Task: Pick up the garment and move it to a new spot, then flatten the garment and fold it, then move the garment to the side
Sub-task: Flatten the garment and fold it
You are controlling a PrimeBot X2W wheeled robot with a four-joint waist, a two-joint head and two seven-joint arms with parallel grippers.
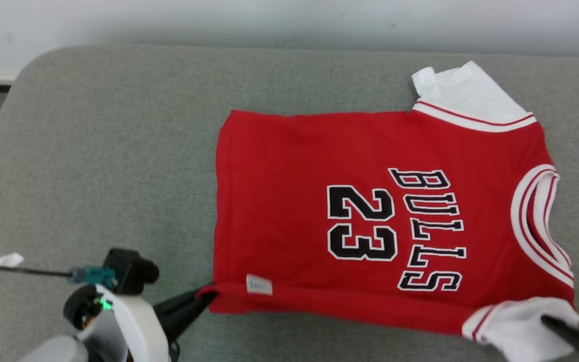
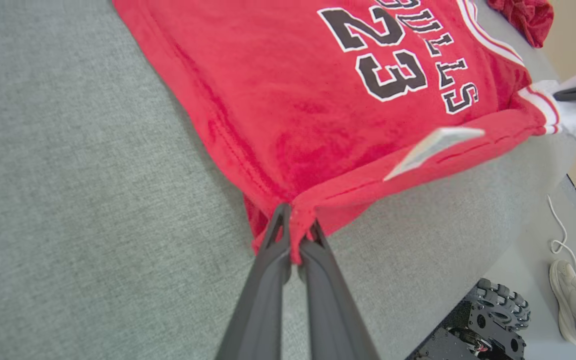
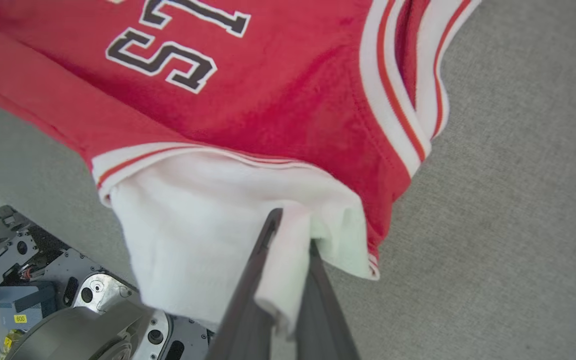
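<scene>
left claw (image 2: 295, 227) and right claw (image 3: 292, 227) clamp garment (image 1: 289, 201)

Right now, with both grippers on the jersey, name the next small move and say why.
Probably lift both grippers a little more and carry the near edge toward the far one. The left gripper is shut on the hem corner, the right gripper on the white sleeve, and the jersey lies spread flat on the grey pad except for its lifted near edge, so a lengthwise fold looks under way.
</scene>
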